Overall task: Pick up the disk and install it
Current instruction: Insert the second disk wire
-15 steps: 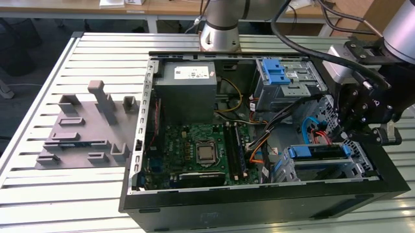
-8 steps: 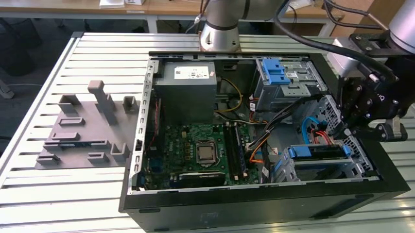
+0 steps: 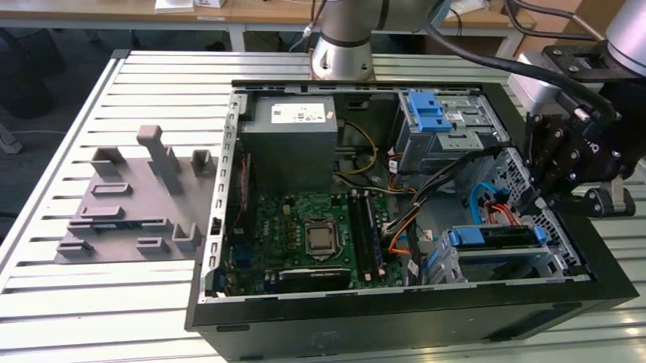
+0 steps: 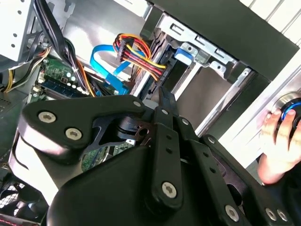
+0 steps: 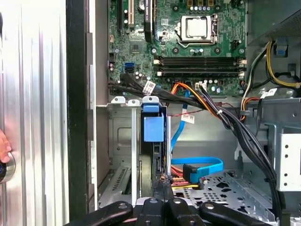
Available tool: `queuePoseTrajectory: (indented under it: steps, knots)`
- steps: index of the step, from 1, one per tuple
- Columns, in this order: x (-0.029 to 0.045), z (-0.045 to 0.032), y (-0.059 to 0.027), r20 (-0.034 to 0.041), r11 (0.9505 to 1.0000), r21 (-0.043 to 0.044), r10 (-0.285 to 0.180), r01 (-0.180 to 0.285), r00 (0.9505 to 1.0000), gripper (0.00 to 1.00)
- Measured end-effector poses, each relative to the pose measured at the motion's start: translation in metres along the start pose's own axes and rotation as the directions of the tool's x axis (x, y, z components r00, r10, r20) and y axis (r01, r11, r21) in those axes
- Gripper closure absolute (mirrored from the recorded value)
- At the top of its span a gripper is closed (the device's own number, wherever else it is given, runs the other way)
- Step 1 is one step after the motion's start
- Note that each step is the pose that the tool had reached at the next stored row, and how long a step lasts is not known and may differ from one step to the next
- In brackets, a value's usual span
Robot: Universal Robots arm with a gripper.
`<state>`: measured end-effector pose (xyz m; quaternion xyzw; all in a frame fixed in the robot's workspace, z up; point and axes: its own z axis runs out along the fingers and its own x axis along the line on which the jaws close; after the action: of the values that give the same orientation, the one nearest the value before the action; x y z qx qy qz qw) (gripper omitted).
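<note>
The disk (image 3: 495,237) sits edge-up in the metal drive cage (image 3: 504,265) at the front right corner of the open computer case, its blue bracket on top. In the first wrist view the blue bracket of the disk (image 5: 153,128) stands between the cage's rails. My gripper (image 3: 540,203) hangs over the case's right wall, just beyond the disk's far end. In both wrist views the gripper (image 5: 165,184) (image 4: 163,96) has its two thin fingers pressed together, nothing between them, with the tips close to the disk's cabled end. The blue tab (image 4: 185,52) shows past the tips.
Red-yellow and blue cables (image 5: 202,165) lie beside the cage. An upper drive bay holds a ridged blue latch (image 3: 429,113). A grey box (image 3: 293,125) and motherboard (image 3: 302,234) occupy the case. A grey fixture (image 3: 131,204) lies on the slatted table. A hand (image 4: 277,136) rests outside the case.
</note>
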<state>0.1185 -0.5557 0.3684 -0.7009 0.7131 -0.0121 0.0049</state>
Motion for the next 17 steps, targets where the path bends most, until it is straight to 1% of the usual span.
queuePoseTrajectory:
  steps: [3, 5, 9, 11, 12, 13, 17]
  knots:
    - [0.0002, -0.0001, 0.0081, 0.0001, 1.0000, 0.0022, 0.000, 0.000, 1.0000, 0.89]
    - [0.0001, -0.0002, 0.0120, 0.0002, 1.0000, 0.0024, 0.000, 0.000, 1.0000, 0.89]
    - [-0.0036, -0.0003, 0.0135, -0.0001, 1.0000, 0.0025, 0.000, 0.000, 1.0000, 0.89]
    - [-0.0060, -0.0006, 0.0135, -0.0001, 1.0000, 0.0010, 0.000, 0.000, 1.0000, 0.89]
    - [-0.0069, -0.0009, 0.0136, -0.0002, 1.0000, -0.0022, 0.000, 0.000, 1.0000, 0.89]
    - [-0.0077, -0.0014, 0.0136, -0.0003, 1.0000, -0.0099, 0.000, 0.000, 1.0000, 0.89]
    - [-0.0119, -0.0022, 0.0122, -0.0009, 0.9986, -0.0528, -0.001, 0.001, 1.0000, 0.89]
